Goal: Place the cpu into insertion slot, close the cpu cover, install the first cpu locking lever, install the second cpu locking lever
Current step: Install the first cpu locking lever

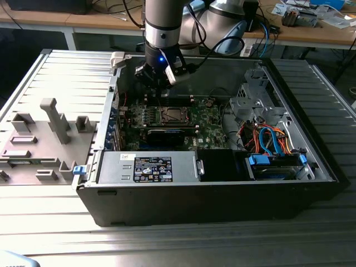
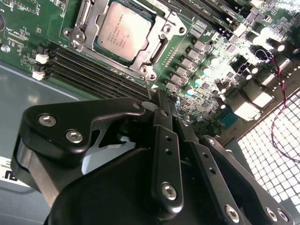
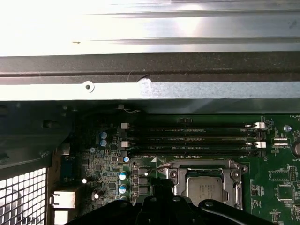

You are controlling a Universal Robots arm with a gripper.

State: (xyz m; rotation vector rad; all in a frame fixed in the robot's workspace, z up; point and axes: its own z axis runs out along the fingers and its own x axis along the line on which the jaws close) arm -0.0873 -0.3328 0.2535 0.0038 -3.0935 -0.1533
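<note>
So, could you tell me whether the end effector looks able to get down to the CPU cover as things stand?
Probably yes. The end effector hovers just beside the CPU cover, which lies over the cpu in the socket, and nothing stands between them; the case is open above the motherboard.

An open black computer case (image 1: pixel 167 206) lies on a ribbed metal desk (image 1: pixel 72 78). Inside sit a labelled grey power supply (image 1: pixel 147 167), orange and blue cables (image 1: pixel 267 139), and four long black memory slots (image 3: pixel 190 138). A grey plastic holder (image 1: pixel 39 139) rests beside the case.
</note>
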